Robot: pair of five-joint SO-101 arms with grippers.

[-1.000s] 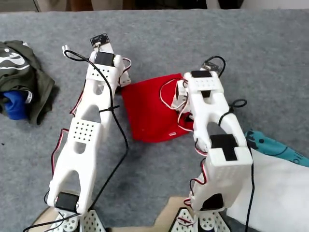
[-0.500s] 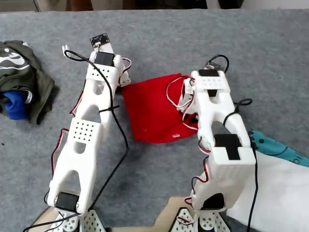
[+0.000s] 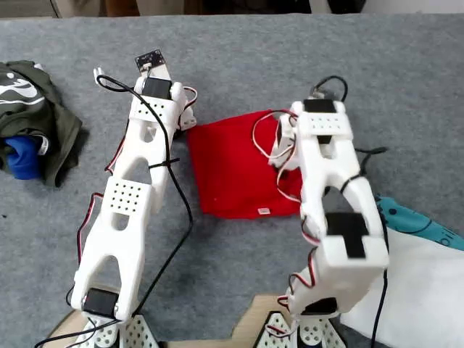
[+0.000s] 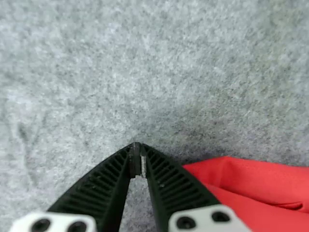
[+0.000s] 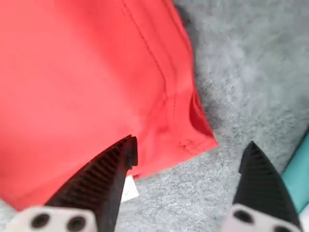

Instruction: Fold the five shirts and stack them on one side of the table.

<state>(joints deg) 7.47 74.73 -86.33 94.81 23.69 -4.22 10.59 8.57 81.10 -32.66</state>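
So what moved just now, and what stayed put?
The right arm swung toward the right side of the table, and the red shirt had its near edge slide that way with it. The left arm, the dark shirt pile and the white cloth stayed put.

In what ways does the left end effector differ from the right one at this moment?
The left end effector is shut, its jaws pressed together; the right end effector is open wide. The left one points at the bare grey table beside the red shirt; the right one straddles a corner of that shirt. Both are black with white bases.
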